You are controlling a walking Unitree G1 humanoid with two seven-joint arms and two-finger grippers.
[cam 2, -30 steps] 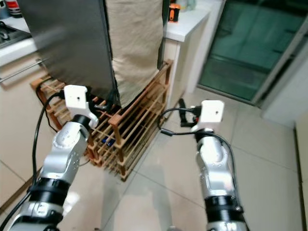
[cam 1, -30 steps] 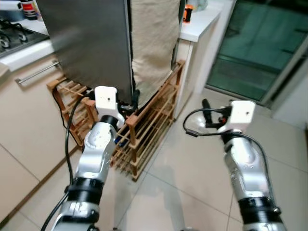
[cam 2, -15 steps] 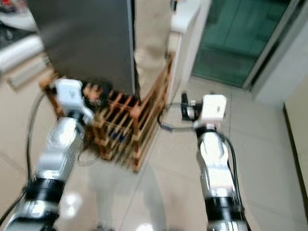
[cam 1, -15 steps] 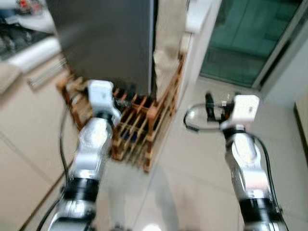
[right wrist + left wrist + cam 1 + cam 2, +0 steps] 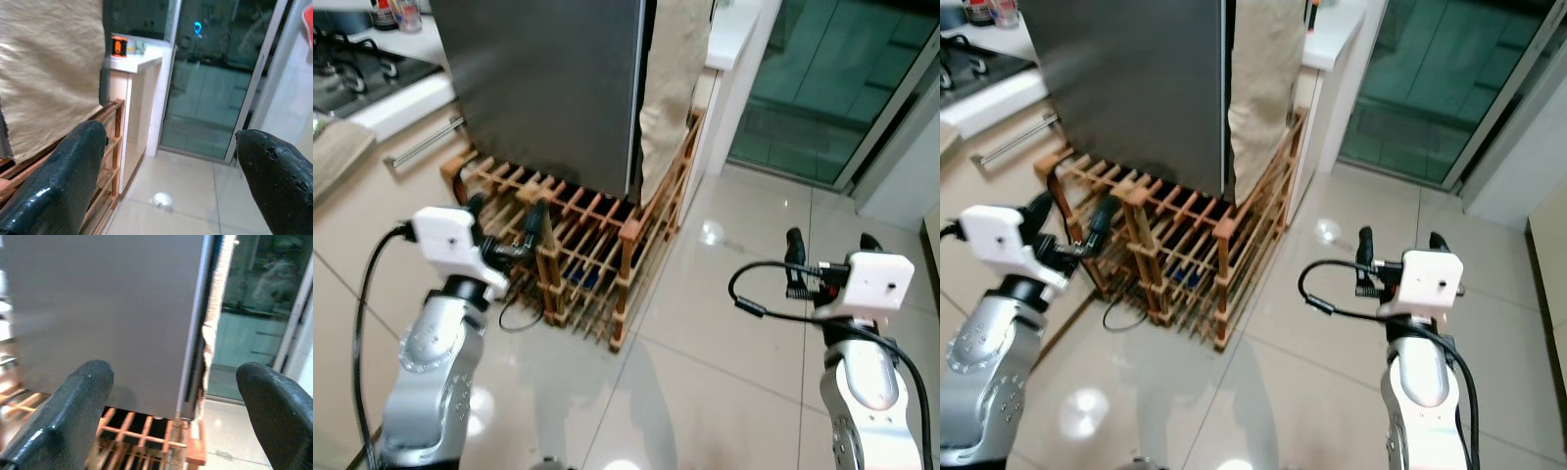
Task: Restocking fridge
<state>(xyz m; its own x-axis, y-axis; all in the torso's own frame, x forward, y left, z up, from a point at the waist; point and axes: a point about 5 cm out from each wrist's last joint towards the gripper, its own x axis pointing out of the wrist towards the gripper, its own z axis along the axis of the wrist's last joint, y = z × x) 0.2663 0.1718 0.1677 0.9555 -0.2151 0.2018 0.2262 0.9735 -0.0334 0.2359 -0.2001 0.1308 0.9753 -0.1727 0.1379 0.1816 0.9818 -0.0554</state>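
Fridge [image 5: 548,88], upper centre, door closed. Our left gripper [image 5: 507,223] and right gripper [image 5: 829,257]: fingers apart, empty. Risk: we snag the rack [image 5: 592,245] below.

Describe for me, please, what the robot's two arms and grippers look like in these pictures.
Both arms are silver metal with rounded, dimpled segments and black ring joints. Each wrist carries a white boxy camera housing, with black cables looping out from it. The left gripper and the right gripper each have two long black fingers with a slightly textured, glossy surface, seen close in the wrist views.
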